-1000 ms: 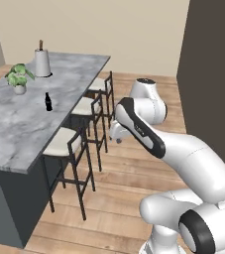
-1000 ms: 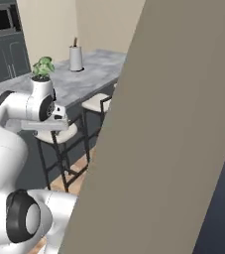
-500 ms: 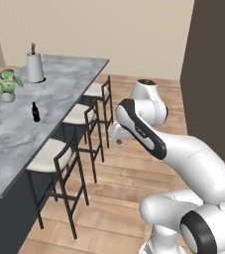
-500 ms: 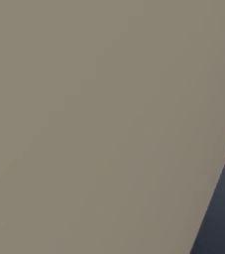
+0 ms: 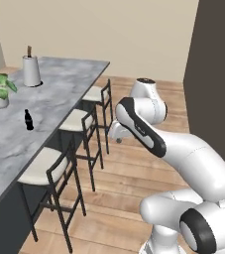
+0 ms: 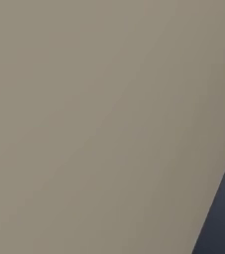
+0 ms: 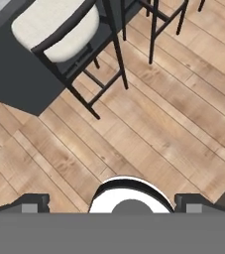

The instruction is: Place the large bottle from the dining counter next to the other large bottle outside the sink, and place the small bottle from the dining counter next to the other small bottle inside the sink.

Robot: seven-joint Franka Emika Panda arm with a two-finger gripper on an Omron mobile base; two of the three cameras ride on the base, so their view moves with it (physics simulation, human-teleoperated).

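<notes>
The dining counter (image 5: pixel 59 99) with its marbled top runs along the left of the left base view. On it stands a small dark bottle (image 5: pixel 28 120), upright. Farther back is a larger pale grey paper towel roll (image 5: pixel 30 70) with a brown top. My gripper (image 5: pixel 118 137) hangs folded close to the arm, out over the wooden floor to the right of the stools and well apart from the bottle and the roll. In the hand view the gripper (image 7: pixel 112 203) points down at the floor, its fingertips (image 7: pixel 32 202) spread wide with nothing between them. The sink is out of view.
Three black stools with cream seats (image 5: pixel 43 166) line the counter's near side; one seat (image 7: pixel 54 27) lies off to the side of the hand. A potted plant (image 5: pixel 0 89) stands on the counter's left. A dark wall (image 5: pixel 215 74) rises at right. A beige panel (image 6: pixel 84 124) sits close before the right base camera.
The whole left base picture has shifted, so the base has driven; the counter and stools now sit nearer and farther left. The arm keeps its folded pose and the gripper stays open.
</notes>
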